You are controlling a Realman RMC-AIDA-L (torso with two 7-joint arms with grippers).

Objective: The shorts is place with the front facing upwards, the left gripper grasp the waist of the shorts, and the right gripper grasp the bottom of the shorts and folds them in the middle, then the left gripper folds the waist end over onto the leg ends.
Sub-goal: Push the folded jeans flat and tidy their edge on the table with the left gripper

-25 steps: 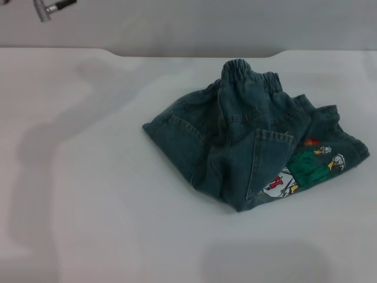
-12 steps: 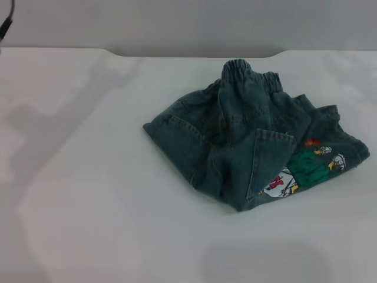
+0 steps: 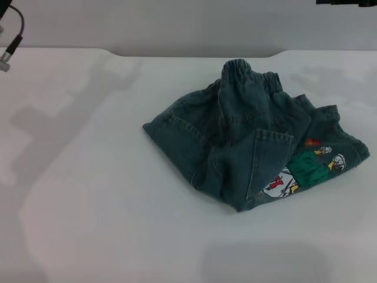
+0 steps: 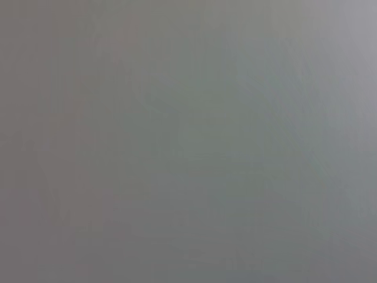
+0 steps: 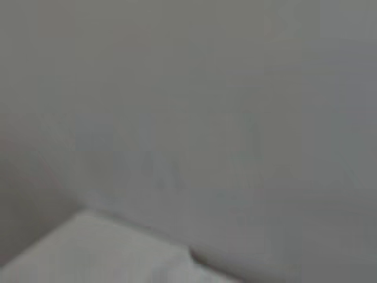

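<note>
The shorts (image 3: 247, 141) lie in a crumpled, partly folded heap on the white table (image 3: 106, 206), right of centre in the head view. The waist of the shorts (image 3: 250, 72), a gathered elastic band, points to the far side. A leg end with the red, white and green cartoon print (image 3: 306, 168) lies at the right. The bottom hems are tucked in the heap and hard to tell apart. Only a cable and metal piece of the left arm (image 3: 9, 41) shows at the far left edge. A dark sliver of the right arm (image 3: 347, 2) shows at the top right. Neither gripper shows.
The table's far edge has a cut-out recess (image 3: 194, 55) against a grey wall. The left wrist view shows only plain grey. The right wrist view shows grey wall and a pale surface corner (image 5: 94, 253).
The left arm's metal piece has moved from the top edge down to the far left edge. A dark part of the right arm has come in at the top right. The shorts have not moved.
</note>
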